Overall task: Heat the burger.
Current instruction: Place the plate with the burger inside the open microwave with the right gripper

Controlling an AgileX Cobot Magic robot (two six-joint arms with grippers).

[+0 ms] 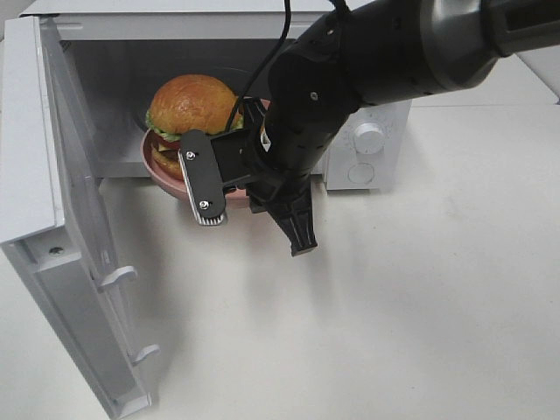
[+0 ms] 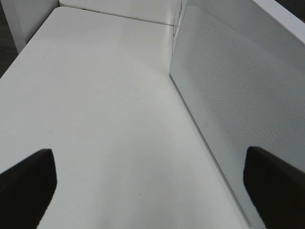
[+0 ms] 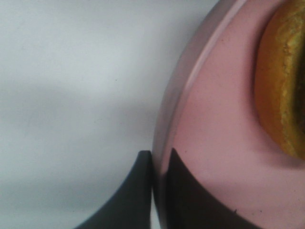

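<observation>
The burger (image 1: 194,103), with a golden-brown bun and green lettuce, sits on a pink plate (image 1: 166,179) in the opening of the white microwave (image 1: 175,26). The plate's front rim sticks out past the cavity floor. My right gripper (image 1: 248,188) reaches in from the upper right and is plainly visible. In the right wrist view the right gripper (image 3: 159,164) is shut on the plate's rim (image 3: 164,119), with the bun (image 3: 281,86) just beyond. My left gripper (image 2: 150,191) is open and empty over the table. It is out of the exterior view.
The microwave door (image 1: 70,219) stands wide open at the left, and its meshed panel (image 2: 238,95) is close beside my left gripper. The control knobs (image 1: 368,137) are to the right of the cavity. The white table (image 1: 394,306) spreads in front.
</observation>
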